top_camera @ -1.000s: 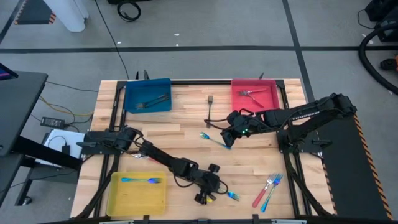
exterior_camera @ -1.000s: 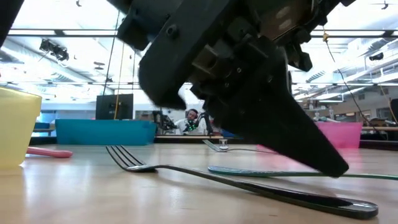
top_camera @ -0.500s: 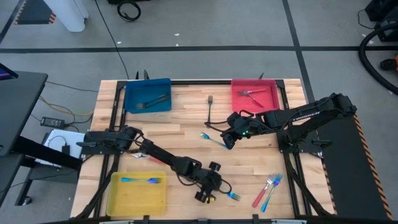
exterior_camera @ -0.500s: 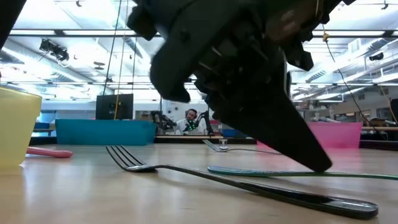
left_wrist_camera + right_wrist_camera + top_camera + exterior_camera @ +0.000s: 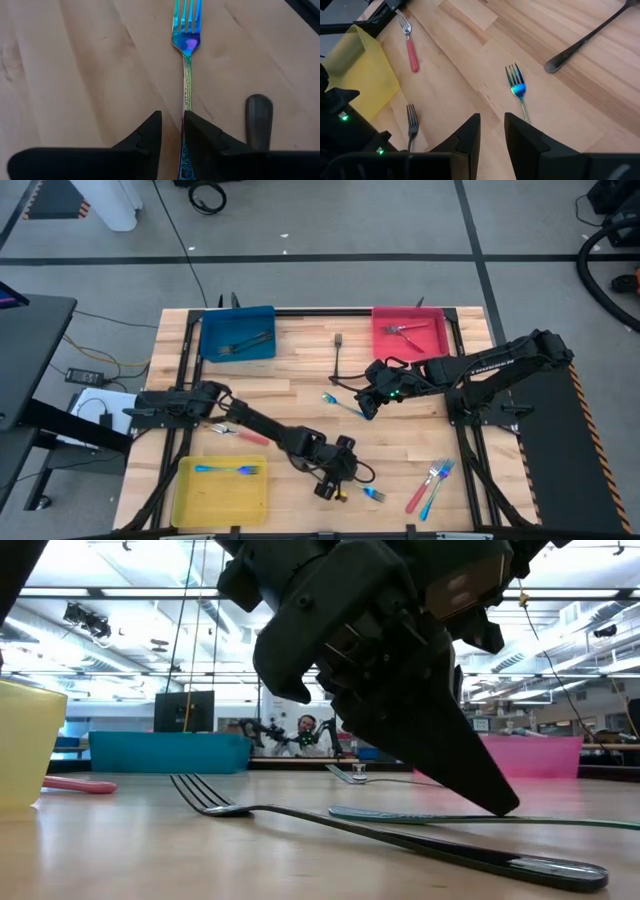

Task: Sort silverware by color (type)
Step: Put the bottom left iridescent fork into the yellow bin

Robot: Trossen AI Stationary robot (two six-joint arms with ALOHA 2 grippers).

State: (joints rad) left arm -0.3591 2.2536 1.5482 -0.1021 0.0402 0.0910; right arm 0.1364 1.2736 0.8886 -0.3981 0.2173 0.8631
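Your left jaws point(image 5: 172, 117) stand only a slit apart, released, low over the bench point(image 5: 300, 395) near its front edge. The handle of an iridescent blue fork point(image 5: 188, 40) runs into that slit, close against one finger point(image 5: 200, 135). The fork lies flat on the wood, tines pointing away from the wrist. The rounded end of a dark grey handle point(image 5: 259, 117) lies just beside it.

From above, that left gripper point(image 5: 335, 480) sits at the end of an arm stretched across the bench. The blue fork's tines point(image 5: 375, 494) show just to its right.

Your right jaws point(image 5: 492, 130) are parted too, with nothing between them, hanging over the middle of the bench point(image 5: 365, 405). Ahead of them lies a second blue fork point(image 5: 516, 90), with a dark utensil point(image 5: 585, 42) beyond it. Farther off you can see a red-handled fork point(image 5: 410, 50) beside the yellow tray point(image 5: 365, 70), and a dark fork point(image 5: 411, 120) near the left arm.

Around the edges:
- The blue tray point(image 5: 215, 345) holds dark forks point(image 5: 245, 342).
- The red tray point(image 5: 435, 345) holds a red-handled piece point(image 5: 405, 330).
- The yellow tray holds one blue fork point(image 5: 225, 470).
- A small mixed bunch of red and blue forks point(image 5: 430, 483) lies near the front right corner.
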